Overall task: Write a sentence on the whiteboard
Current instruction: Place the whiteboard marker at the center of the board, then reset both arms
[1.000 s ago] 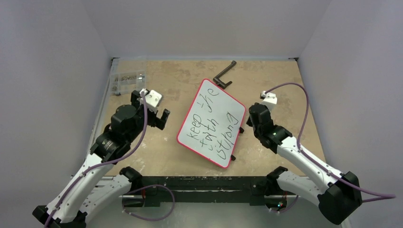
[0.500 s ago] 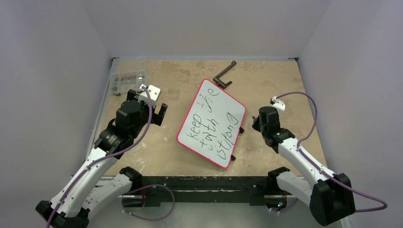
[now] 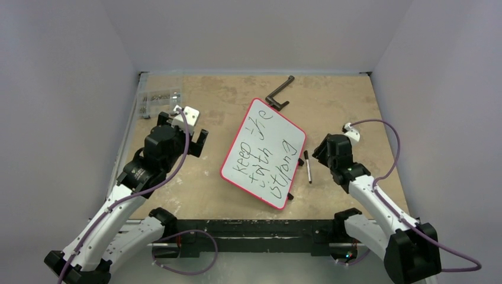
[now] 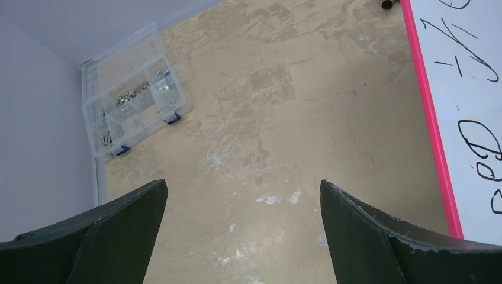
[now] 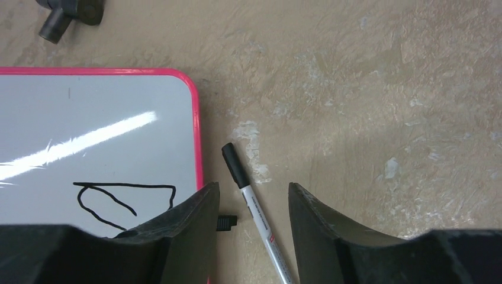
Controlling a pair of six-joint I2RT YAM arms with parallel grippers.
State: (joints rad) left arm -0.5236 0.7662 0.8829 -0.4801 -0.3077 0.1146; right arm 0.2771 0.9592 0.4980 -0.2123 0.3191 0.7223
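Note:
The whiteboard (image 3: 263, 127) lies flat and tilted mid-table, with a red rim and small black feet on its right edge. The sentence (image 3: 261, 160) fills it in three black handwritten lines. A black-capped marker (image 3: 308, 167) lies on the table just right of the board. My right gripper (image 3: 321, 152) is open and empty. In the right wrist view its fingertips (image 5: 253, 188) stand apart above the marker (image 5: 256, 214), beside the board's rim (image 5: 197, 136) and a black foot (image 5: 227, 221). My left gripper (image 3: 201, 142) is open and empty left of the board. The left wrist view shows it (image 4: 241, 184) over bare table, with the whiteboard (image 4: 467, 71) at the right.
A black clamp handle (image 3: 280, 94) lies behind the board's far corner and also shows in the right wrist view (image 5: 68, 12). A clear plastic parts box (image 3: 157, 102) sits at the far left corner and shows in the left wrist view (image 4: 133, 89). Grey walls enclose the table.
My right arm has moved down beside the board and opened its gripper, and the marker now shows lying on the table. My left gripper moved slightly left early on, then stayed still.

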